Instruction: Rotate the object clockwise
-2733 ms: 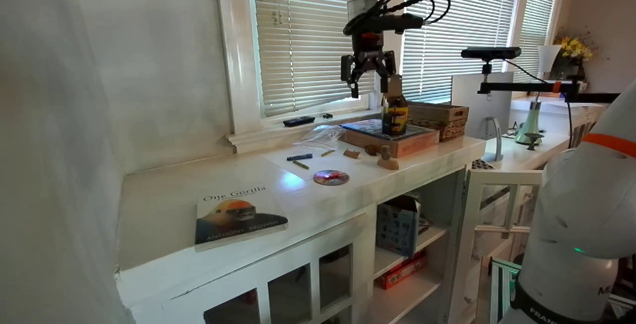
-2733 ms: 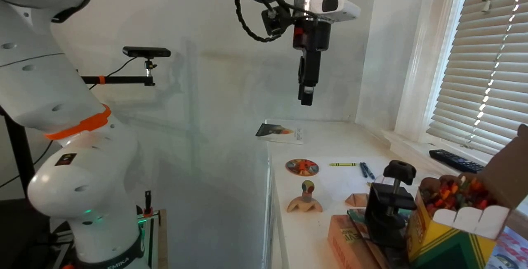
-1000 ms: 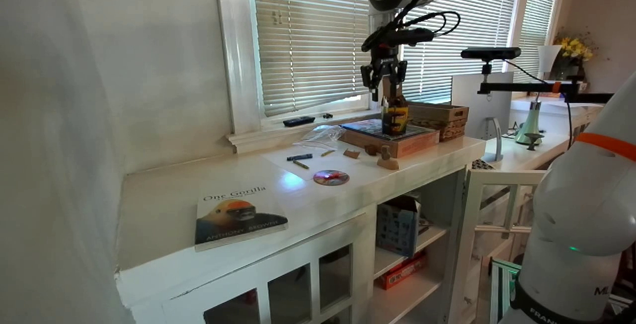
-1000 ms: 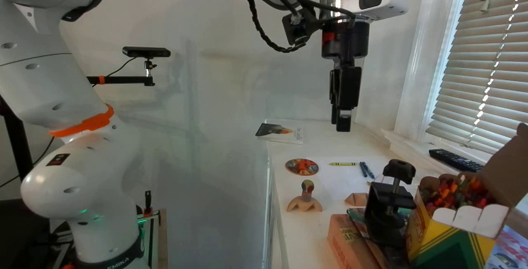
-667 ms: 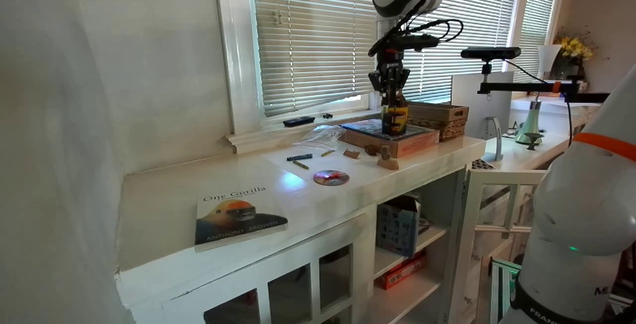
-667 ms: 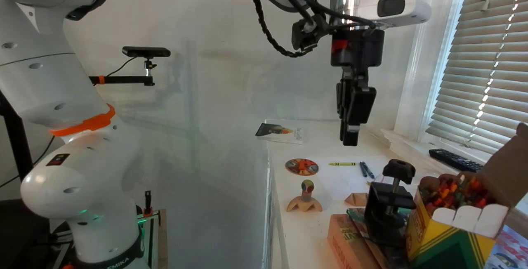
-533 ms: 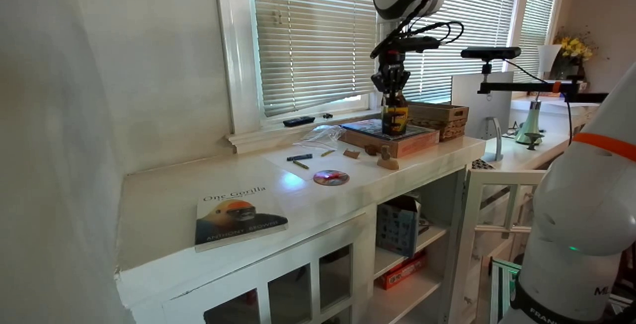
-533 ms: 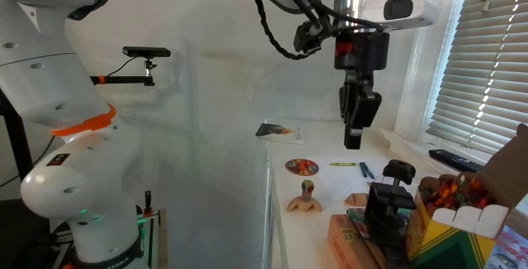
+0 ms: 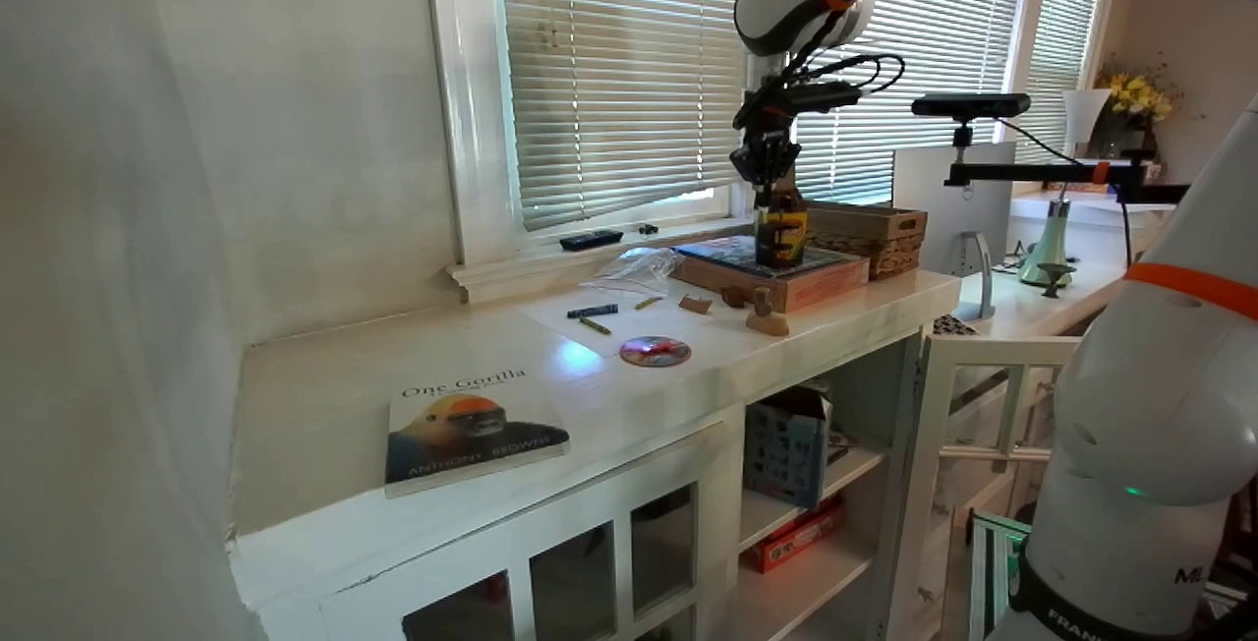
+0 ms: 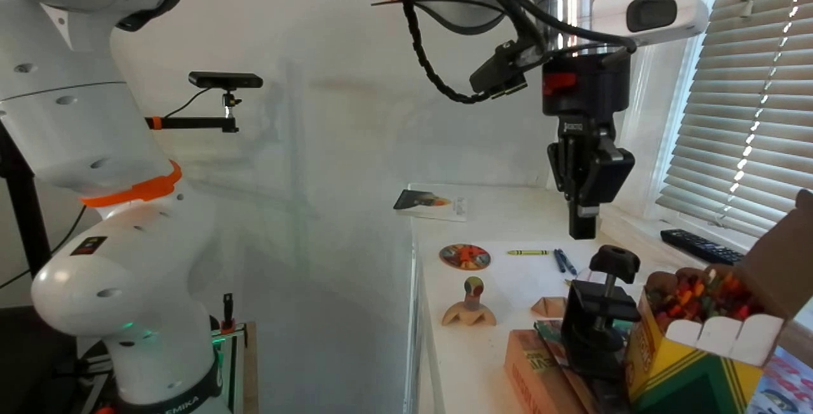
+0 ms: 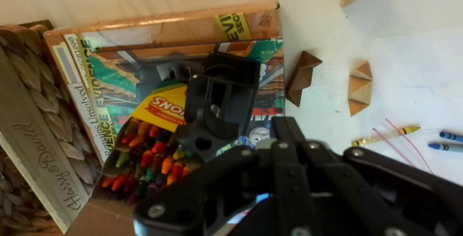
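The object seems to be the dark upright black clamp (image 10: 600, 319), with a knob on top. It stands against a yellow crayon box (image 10: 698, 373) full of crayons. Whether the box counts as part of the object, I cannot tell. In the wrist view the clamp (image 11: 197, 95) and crayon box (image 11: 168, 104) lie left of my gripper (image 11: 284, 120). Its fingertips meet with nothing between them and look apart from the clamp. An exterior view has the gripper (image 10: 582, 230) just above and beside the clamp's knob; my gripper (image 9: 765, 197) also shows pointing down there.
Clamp and crayon box rest on a flat orange-brown box (image 9: 821, 282), beside a woven basket (image 9: 889, 248). Two small wooden pieces, a wooden figure (image 10: 471, 306), a disc (image 10: 465, 257), loose crayons and a book (image 9: 477, 425) lie on the white counter. Window blinds stand behind.
My gripper has come down towards the clamp and its fingers have gone from apart to shut. Over the last half second it has also turned and shifted nearer the knob. The clamp has not visibly moved.
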Motion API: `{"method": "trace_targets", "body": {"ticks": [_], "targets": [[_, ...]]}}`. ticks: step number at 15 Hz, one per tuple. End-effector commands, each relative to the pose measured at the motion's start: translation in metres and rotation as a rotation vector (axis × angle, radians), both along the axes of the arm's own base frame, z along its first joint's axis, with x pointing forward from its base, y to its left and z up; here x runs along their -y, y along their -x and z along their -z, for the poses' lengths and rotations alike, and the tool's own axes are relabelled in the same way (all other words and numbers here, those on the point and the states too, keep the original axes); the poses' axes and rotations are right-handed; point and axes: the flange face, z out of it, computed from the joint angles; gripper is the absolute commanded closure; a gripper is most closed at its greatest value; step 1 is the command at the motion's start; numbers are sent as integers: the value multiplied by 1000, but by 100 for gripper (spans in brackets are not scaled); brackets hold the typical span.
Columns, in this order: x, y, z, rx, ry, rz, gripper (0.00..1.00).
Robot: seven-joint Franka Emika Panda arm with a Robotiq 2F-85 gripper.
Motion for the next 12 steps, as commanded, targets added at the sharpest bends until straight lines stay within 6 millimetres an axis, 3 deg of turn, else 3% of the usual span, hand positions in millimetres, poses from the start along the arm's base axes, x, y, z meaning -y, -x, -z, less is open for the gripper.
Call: {"method": "trace_targets", "body": {"ticks": [1,12], "targets": [[6,-9,5,-26,38,-28,100],[5,-4,1,-204,8,15,100]]}}
